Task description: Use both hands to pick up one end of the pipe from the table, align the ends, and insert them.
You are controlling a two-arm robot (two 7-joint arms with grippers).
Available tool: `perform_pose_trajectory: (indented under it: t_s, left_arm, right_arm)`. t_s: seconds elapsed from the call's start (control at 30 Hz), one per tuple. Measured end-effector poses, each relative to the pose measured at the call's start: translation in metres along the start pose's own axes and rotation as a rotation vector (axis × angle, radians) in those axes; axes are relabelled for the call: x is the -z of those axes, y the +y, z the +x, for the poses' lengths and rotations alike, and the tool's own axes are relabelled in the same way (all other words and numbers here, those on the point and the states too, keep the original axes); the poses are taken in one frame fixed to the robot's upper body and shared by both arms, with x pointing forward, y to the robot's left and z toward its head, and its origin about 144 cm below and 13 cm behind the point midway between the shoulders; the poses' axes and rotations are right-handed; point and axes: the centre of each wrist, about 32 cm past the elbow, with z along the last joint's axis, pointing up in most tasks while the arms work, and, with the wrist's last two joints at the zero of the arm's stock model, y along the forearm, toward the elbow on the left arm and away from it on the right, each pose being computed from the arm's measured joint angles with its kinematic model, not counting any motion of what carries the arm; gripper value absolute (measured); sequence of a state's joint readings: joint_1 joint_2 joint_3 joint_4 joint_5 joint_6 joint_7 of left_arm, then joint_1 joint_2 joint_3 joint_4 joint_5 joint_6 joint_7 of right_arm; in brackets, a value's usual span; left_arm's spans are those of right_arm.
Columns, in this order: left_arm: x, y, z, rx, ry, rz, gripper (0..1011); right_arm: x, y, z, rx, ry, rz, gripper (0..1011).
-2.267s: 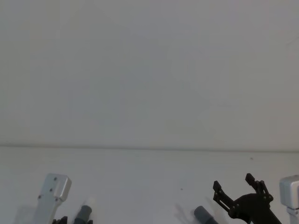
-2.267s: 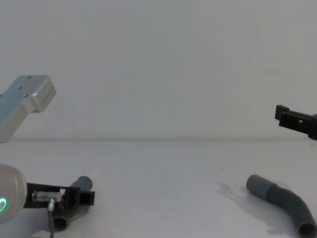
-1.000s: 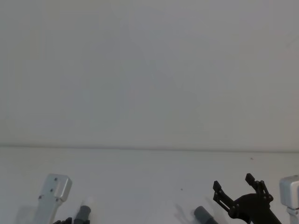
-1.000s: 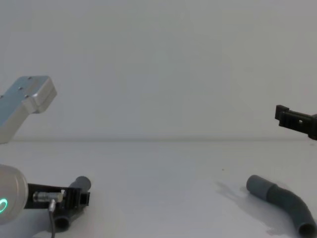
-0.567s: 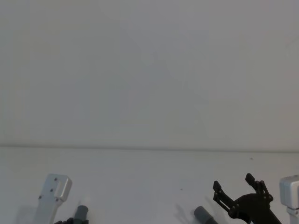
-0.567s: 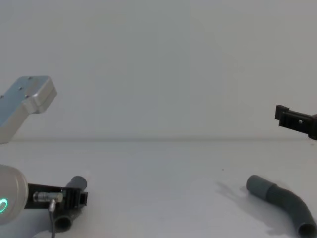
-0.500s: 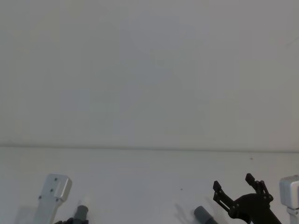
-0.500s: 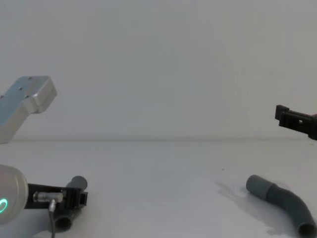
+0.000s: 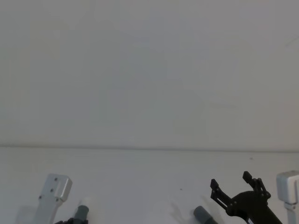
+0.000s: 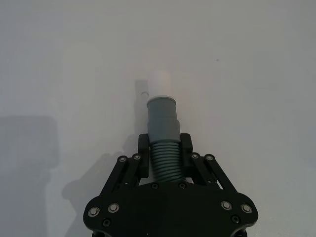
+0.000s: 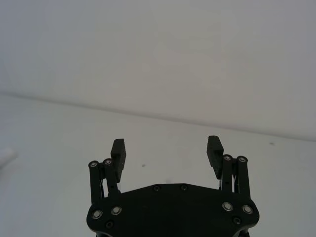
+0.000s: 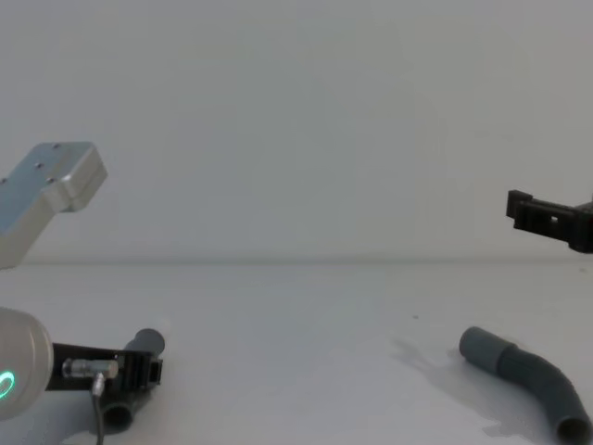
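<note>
Left end effector (image 10: 164, 148) is clamped on the ribs of the left pipe piece (image 10: 163, 118), near left, low on the surface (image 12: 296, 352). Right end effector (image 11: 167, 150) hangs wide open and empty above the right pipe piece (image 12: 533, 380). Best to drop straight and grip behind its collar (image 12: 482, 348).

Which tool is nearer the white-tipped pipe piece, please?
Left. The left tool grips the white-tipped pipe piece; the right tool hangs open far to its right.
</note>
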State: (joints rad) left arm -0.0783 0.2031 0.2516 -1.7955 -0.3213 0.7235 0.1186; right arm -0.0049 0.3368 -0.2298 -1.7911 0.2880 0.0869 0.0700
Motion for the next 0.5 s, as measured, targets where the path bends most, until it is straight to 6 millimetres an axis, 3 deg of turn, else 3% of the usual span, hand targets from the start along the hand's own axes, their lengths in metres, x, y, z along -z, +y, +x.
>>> perform_pose_trajectory:
  t_s: [0.5]
  left_arm:
    - [0.0,0.0,0.0,0.0,0.0,0.0,331]
  right_arm:
    - [-0.031,0.0,-0.007,-0.043,0.017,-0.154,1002]
